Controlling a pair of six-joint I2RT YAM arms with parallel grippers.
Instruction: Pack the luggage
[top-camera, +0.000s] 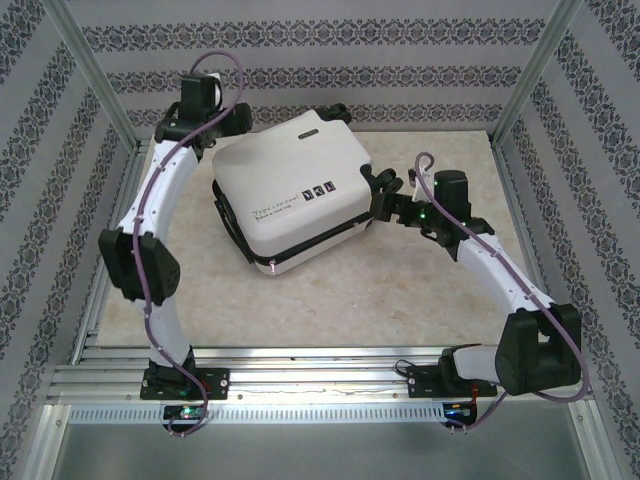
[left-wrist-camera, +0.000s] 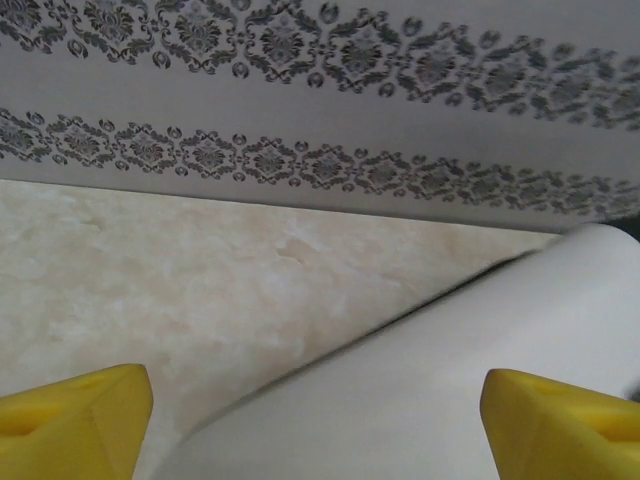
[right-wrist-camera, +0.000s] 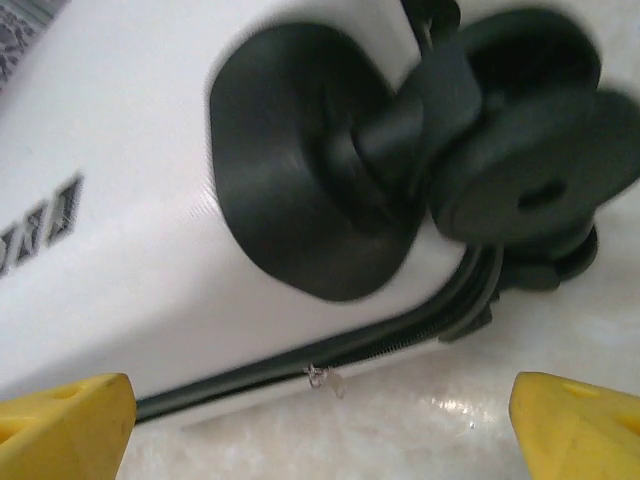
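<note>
The luggage (top-camera: 290, 190) lies closed and skewed, wheels (right-wrist-camera: 310, 170) facing the wide-open right gripper (right-wrist-camera: 320, 425). Open table (top-camera: 380, 310) borders its near edge. The left gripper (left-wrist-camera: 318, 425) likewise gapes, holding nothing.

- We see the luggage (top-camera: 290, 190) shelled in smooth white hard plastic with a soft sheen.
- Its caster wheel (right-wrist-camera: 300, 170), at three o'clock on the shell seen from above, looks like matt black plastic or rubber.
- The table (top-camera: 380, 300) is a pale, marbled surface, lightly glossy.
- The rails (top-camera: 320, 385) at six o'clock are bare ribbed metal, brightly reflective.
- The walls (top-camera: 320, 40) look matt, printed with a damask pattern.
- The pads (left-wrist-camera: 70, 425) of the left gripper (left-wrist-camera: 315, 440) are matt yellow and plastic-looking.
</note>
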